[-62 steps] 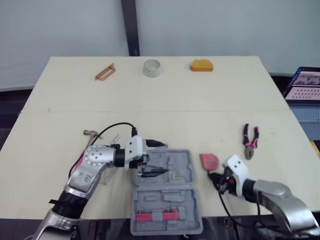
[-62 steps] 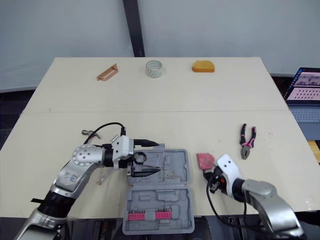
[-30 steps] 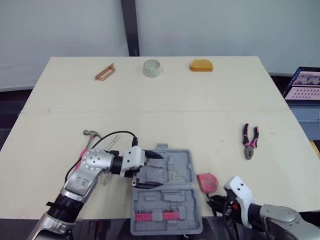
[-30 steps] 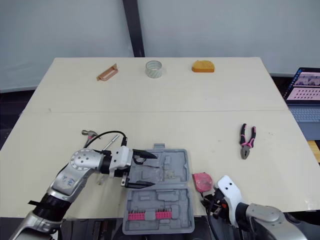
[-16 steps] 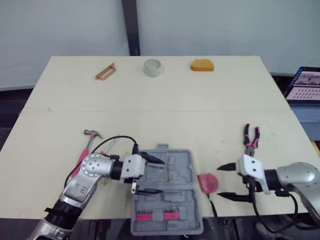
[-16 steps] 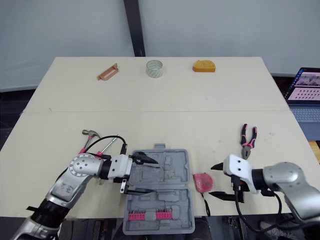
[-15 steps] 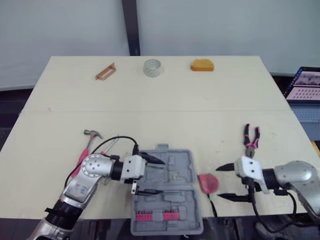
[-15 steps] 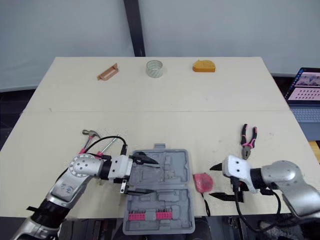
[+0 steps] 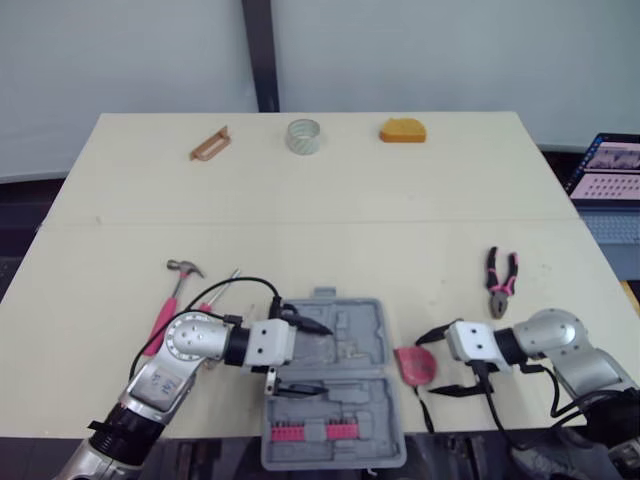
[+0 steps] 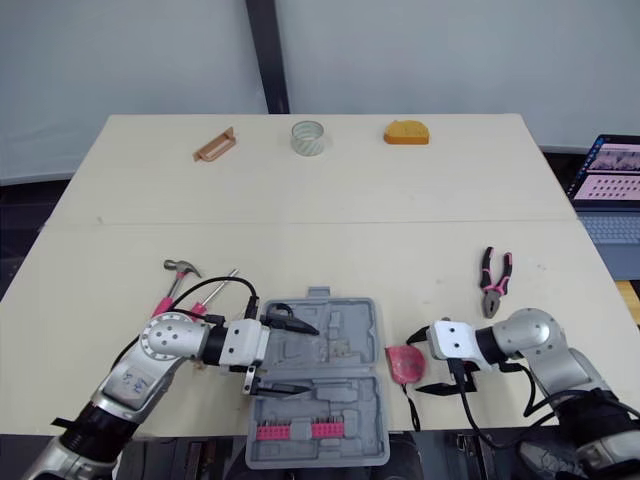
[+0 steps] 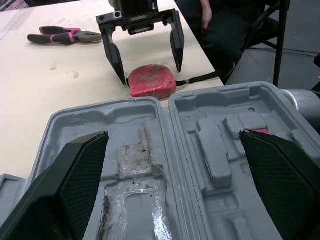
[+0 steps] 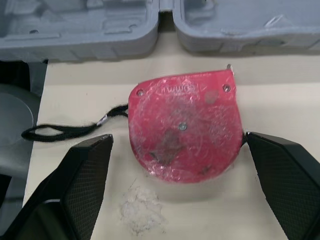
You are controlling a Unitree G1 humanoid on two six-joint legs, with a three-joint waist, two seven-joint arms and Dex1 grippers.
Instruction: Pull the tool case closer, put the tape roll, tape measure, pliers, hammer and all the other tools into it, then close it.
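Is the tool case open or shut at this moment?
Open. The case lies flat on the table with the moulded recesses of both halves facing up, and a row of pink bits shows in the near half.

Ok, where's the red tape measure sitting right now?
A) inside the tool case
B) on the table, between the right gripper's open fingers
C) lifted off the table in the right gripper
B: the tape measure lies flat on the table just outside the tool case, with the right gripper open and one finger on either side of it.
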